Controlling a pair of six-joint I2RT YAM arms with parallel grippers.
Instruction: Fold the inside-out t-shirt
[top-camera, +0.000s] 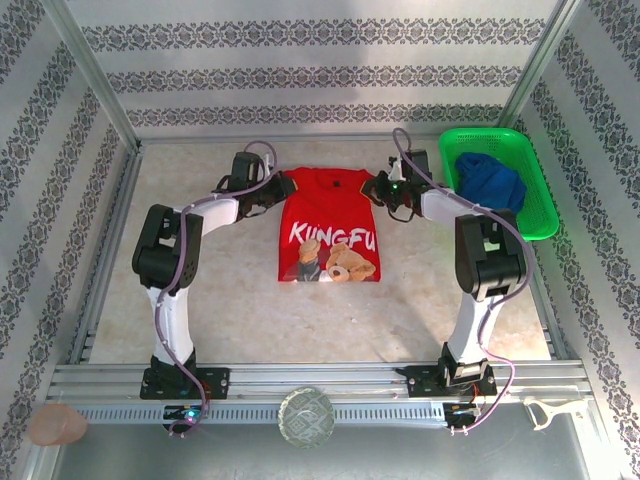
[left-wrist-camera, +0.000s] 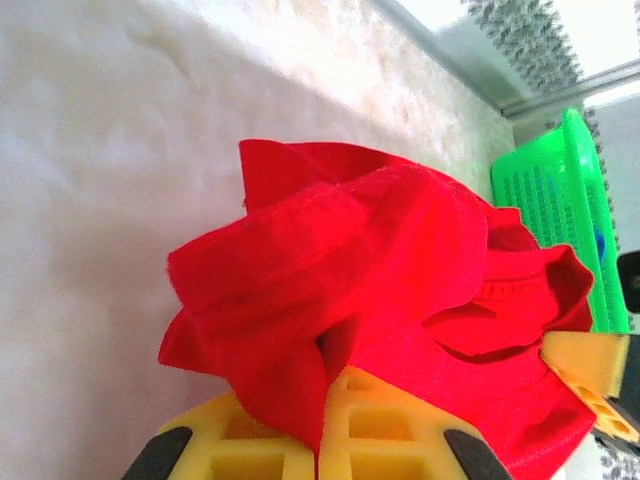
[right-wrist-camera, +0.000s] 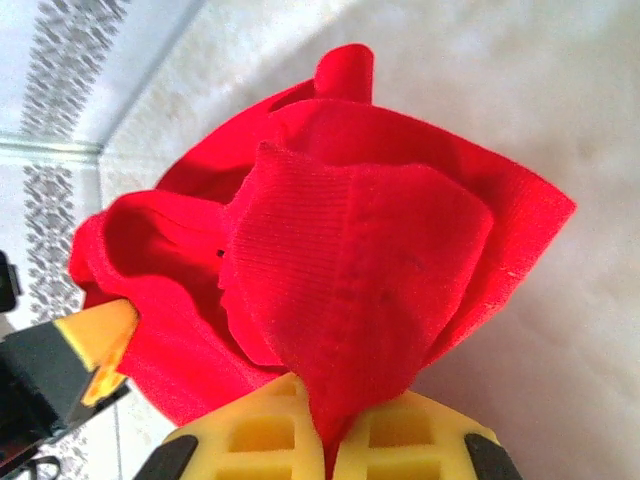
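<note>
Jaws on both arms are being pinched onto shoulders of the t-shirt (top-camera: 330, 225), lying spread at upper centre on the bench (top-camera: 330, 310). No fold is being seen yet; folding judged wholly ahead.

Red t-shirt (top-camera: 330, 205) printed white, green basket (top-camera: 532, 205), blue garment (top-camera: 490, 182)

Red t-shirt (top-camera: 330, 205) spread mid-table, print up, shoulders bunched

On the table (top-camera: 300, 320) the t-shirt (top-camera: 330, 232) lies centred, the basket (top-camera: 537, 207) with a garment (top-camera: 490, 182) in it to its right.
</note>
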